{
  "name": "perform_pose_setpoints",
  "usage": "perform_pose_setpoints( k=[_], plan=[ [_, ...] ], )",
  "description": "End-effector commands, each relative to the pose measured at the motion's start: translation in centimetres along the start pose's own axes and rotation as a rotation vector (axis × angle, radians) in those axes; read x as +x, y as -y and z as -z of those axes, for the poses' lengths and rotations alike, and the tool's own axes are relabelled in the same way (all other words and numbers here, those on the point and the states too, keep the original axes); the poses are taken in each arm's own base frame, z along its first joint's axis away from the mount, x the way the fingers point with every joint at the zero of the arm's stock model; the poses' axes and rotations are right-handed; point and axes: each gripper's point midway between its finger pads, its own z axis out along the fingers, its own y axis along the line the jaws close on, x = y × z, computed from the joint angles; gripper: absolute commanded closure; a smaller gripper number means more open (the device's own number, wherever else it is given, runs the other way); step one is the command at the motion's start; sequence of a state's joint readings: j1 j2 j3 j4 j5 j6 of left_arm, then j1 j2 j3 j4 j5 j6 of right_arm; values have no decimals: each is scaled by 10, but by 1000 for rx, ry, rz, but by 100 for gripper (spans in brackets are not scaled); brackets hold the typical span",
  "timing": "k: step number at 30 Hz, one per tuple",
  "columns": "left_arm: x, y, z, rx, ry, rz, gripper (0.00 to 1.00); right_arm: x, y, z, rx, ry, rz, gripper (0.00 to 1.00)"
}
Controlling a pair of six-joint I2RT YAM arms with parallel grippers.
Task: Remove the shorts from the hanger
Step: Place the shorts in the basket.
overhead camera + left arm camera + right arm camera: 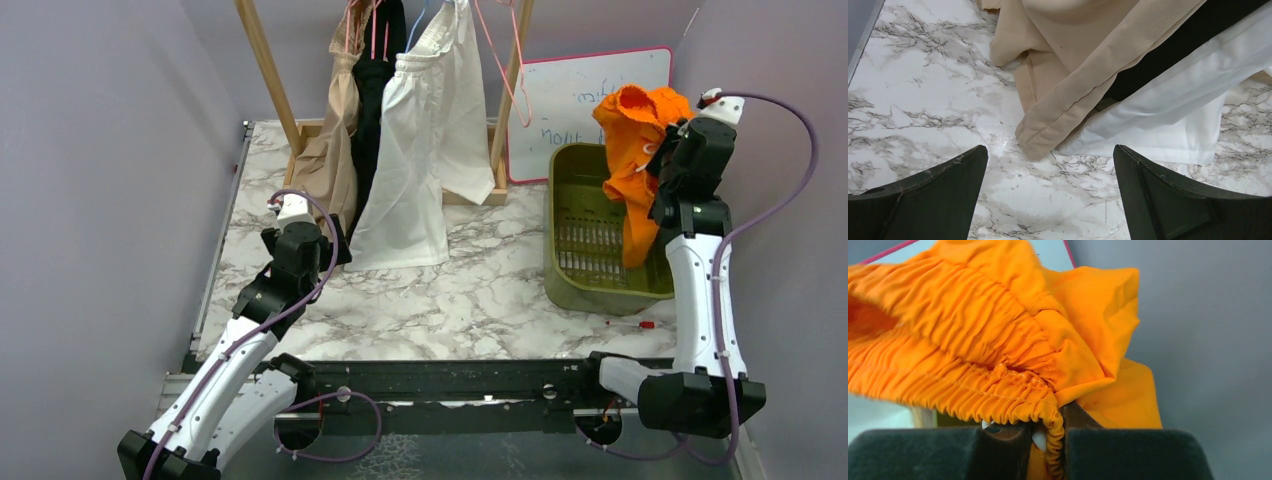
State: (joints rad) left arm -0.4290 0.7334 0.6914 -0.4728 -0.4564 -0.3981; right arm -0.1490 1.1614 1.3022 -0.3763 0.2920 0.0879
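Observation:
Tan shorts (pixel 335 140), black shorts (pixel 372 110) and cream-white shorts (pixel 425 130) hang from hangers (pixel 500 60) on a wooden rack, hems touching the marble table (pixel 470 300). My left gripper (pixel 330 240) stands open, well above the table just before those hems; the tan shorts (pixel 1068 65), black shorts (pixel 1178 50) and white shorts (pixel 1173 115) show ahead of it (pixel 1050 165), nothing between the fingers. My right gripper (pixel 660 165) is shut on the gathered waistband of the orange shorts (pixel 635 150), held up over the green basket (pixel 570 170). The orange shorts (pixel 978 330) fill the right wrist view above that gripper (pixel 1048 435).
The wooden rack's uprights (pixel 265 60) stand at the table's back. A whiteboard (pixel 580 100) leans on the back wall behind the basket. A small red item (pixel 646 324) lies near the basket's front right corner. Grey walls close in both sides.

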Motion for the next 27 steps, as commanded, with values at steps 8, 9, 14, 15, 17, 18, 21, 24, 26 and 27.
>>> perform_pose_setpoints(
  k=[8, 9, 14, 15, 17, 18, 21, 24, 26, 27],
  plan=[
    [-2, 7, -2, 37, -2, -13, 1, 31, -2, 55, -93, 16, -137, 99],
    [-1, 8, -2, 42, -4, -12, 1, 31, 2, 61, -79, 27, -153, 99],
    [-2, 13, -1, 68, -5, -14, 1, 31, 34, 83, 63, 72, -179, 99],
    [-1, 13, -1, 70, -7, -14, 1, 25, 46, 93, 115, 105, -198, 99],
    [-2, 13, 0, 74, -3, -12, 1, -2, 59, 116, 139, 222, -210, 99],
    [-2, 13, 0, 74, -2, -12, 1, -15, 59, 125, 117, 279, -196, 99],
    [-3, 13, 0, 75, 2, -10, 1, -14, 50, 119, 73, 243, -154, 99],
    [-3, 13, 1, 77, 3, -9, 1, 20, 30, 92, 13, 87, -121, 99],
    [-4, 12, 2, 75, 10, -7, 1, 36, 17, 84, -45, 47, -131, 99],
    [-4, 12, 2, 72, 10, -8, 1, 41, 10, 81, -81, 42, -133, 99]
  ],
)
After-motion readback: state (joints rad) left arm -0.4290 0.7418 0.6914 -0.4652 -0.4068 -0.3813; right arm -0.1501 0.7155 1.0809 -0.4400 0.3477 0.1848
